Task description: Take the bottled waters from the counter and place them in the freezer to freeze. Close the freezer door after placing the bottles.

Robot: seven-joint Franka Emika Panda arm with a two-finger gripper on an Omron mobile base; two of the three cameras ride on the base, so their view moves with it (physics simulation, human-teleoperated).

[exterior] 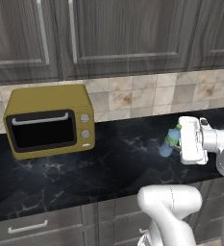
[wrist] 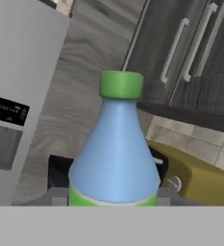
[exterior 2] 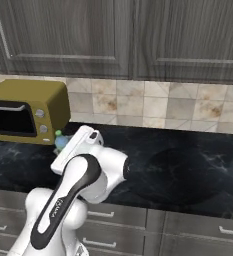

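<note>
My gripper [exterior: 177,139] is shut on a bottled water [exterior: 169,140], a small bottle with a green cap and a blue body. It hangs above the right part of the black marble counter [exterior: 108,163], roughly upright with the cap pointing up. In the right base view the bottle [exterior 2: 61,142] peeks out past the white hand beside the oven. In the hand view the bottle [wrist: 116,153] stands between the fingertips [wrist: 56,196]. Behind it, at the left, is the flat grey freezer [wrist: 22,62] with its dark dispenser panel.
A mustard-yellow toaster oven [exterior: 50,120] stands on the counter at the left against the tiled wall. Dark wood wall cabinets [exterior: 128,33] hang above. Grey drawer fronts [exterior: 31,228] with bar handles run under the worktop.
</note>
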